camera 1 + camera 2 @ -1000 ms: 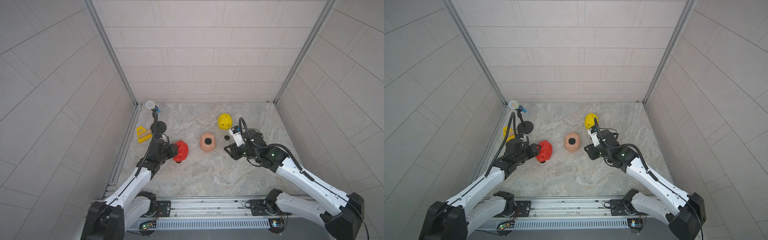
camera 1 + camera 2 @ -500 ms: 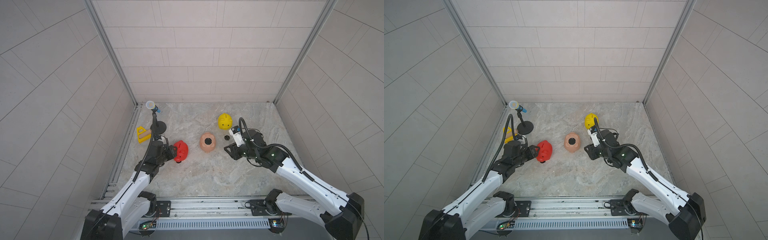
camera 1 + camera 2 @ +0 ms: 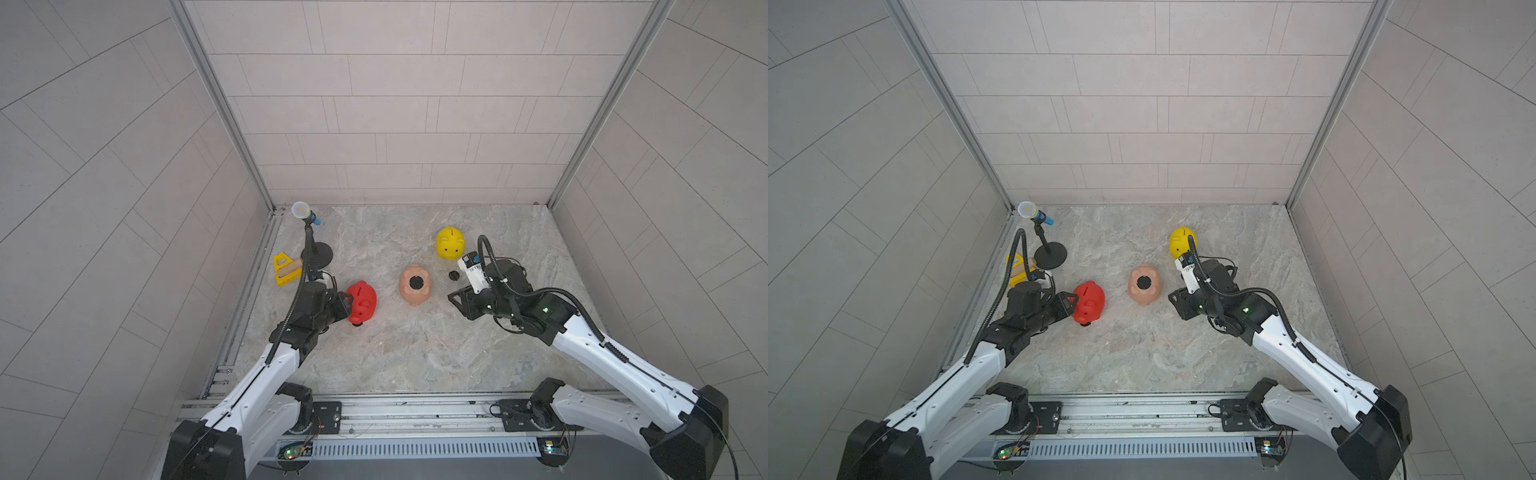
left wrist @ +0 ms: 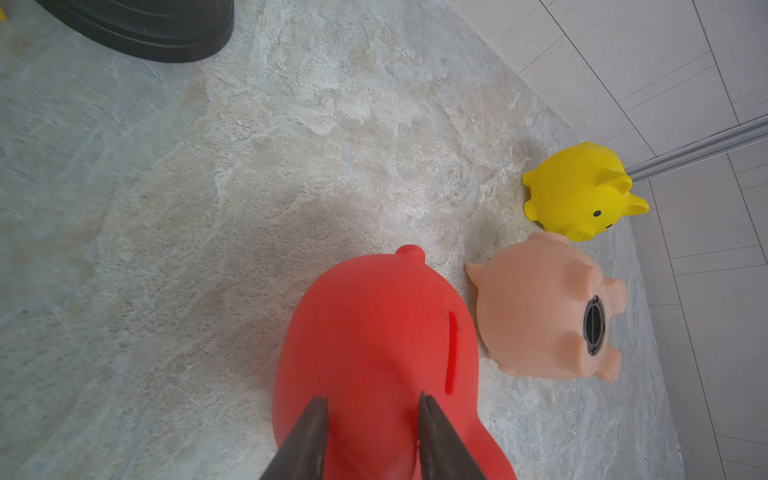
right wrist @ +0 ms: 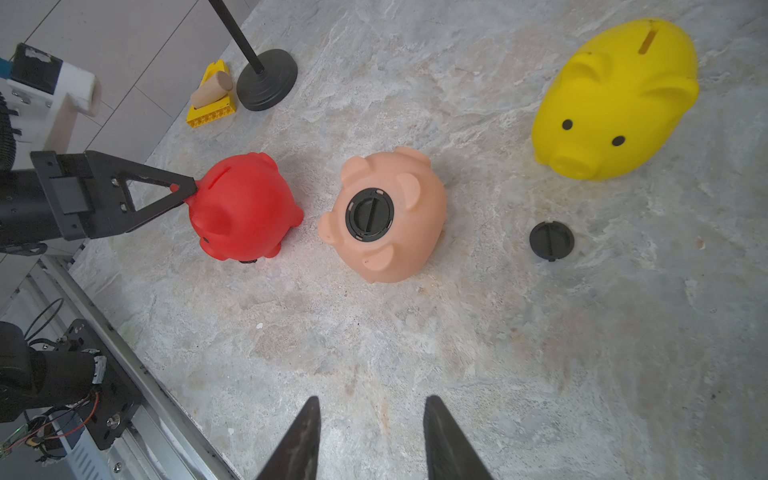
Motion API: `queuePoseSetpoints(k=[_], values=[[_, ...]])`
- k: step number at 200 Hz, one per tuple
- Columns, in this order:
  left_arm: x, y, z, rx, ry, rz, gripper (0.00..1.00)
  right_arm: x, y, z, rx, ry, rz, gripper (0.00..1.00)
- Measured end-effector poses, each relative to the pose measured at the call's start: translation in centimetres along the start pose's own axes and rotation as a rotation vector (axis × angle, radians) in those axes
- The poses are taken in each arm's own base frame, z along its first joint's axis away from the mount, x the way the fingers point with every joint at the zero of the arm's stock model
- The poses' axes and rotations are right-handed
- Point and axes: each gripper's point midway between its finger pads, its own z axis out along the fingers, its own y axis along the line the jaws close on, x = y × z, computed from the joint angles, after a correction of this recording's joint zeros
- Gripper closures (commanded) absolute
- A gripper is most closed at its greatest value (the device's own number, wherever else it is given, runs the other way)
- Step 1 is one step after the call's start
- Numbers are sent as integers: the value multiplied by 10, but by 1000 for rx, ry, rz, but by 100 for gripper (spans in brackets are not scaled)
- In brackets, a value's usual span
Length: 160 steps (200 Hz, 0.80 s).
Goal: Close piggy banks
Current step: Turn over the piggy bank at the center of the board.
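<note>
1. At left, the left gripper (image 4: 370,401) clamped the red piggy bank (image 3: 363,306).
2. Centre, the peach-pink piggy bank (image 3: 415,291) lay belly-up, black plug (image 5: 369,214) fitted.
3. Rightward, a loose plug (image 5: 552,241) lay near the upright yellow piggy bank (image 3: 449,244); the right gripper (image 5: 371,399) hung part-open, empty.

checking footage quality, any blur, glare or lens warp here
Both top views: even soft light, no glare. Left wrist view: floor edge bows, fingers slightly soft against the red piggy bank. Right wrist view: sharp, faint shadows.
</note>
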Motion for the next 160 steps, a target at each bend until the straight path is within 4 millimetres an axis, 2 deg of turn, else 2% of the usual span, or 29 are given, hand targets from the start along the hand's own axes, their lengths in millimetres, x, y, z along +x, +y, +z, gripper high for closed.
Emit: queuePoseSetpoints(k=[66, 160], values=[[-6, 5, 0, -9, -16, -29, 65, 0, 0, 0, 0, 0, 0, 58], [-27, 19, 9, 26, -48, -167, 65, 0, 0, 0, 0, 0, 0, 58]])
